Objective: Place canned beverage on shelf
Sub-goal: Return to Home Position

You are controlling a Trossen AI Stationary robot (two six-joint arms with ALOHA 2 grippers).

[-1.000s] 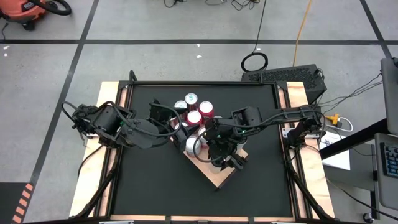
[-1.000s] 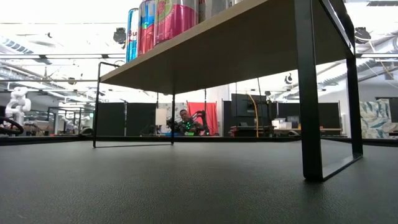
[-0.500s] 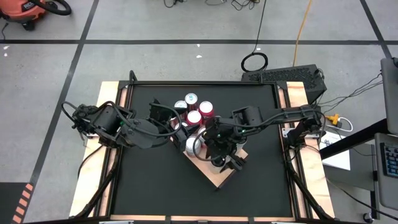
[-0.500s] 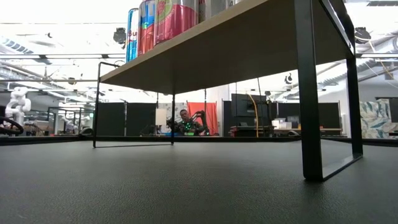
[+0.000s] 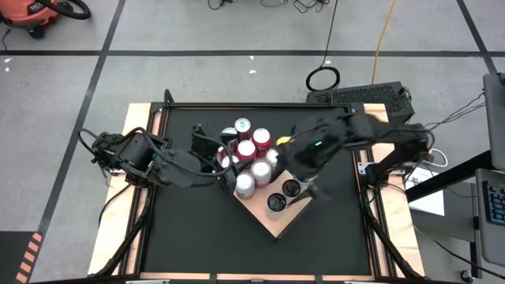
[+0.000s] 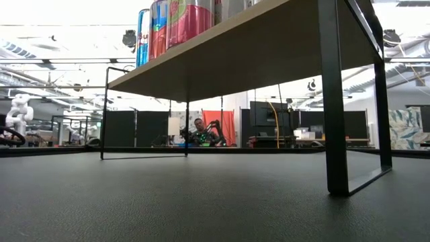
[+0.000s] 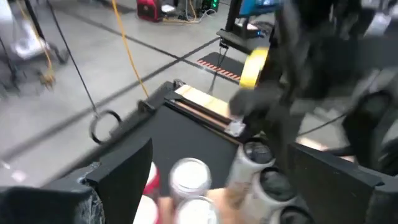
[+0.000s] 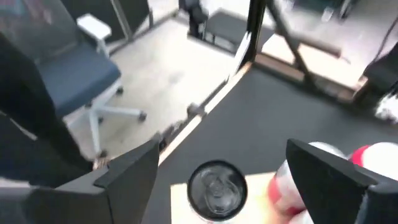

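My right pincer (image 8: 222,148) has lifted back off the shelf (image 5: 284,221), spread, empty. The cans (image 5: 260,170) stand on it just below. My left pincer (image 7: 221,149) is spread beside them. Thin-walled, slick: I'd grip mid-body, gently.

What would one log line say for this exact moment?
cans: upright on shelf | right gripper: open, empty, above shelf | left gripper: open, empty, beside cans
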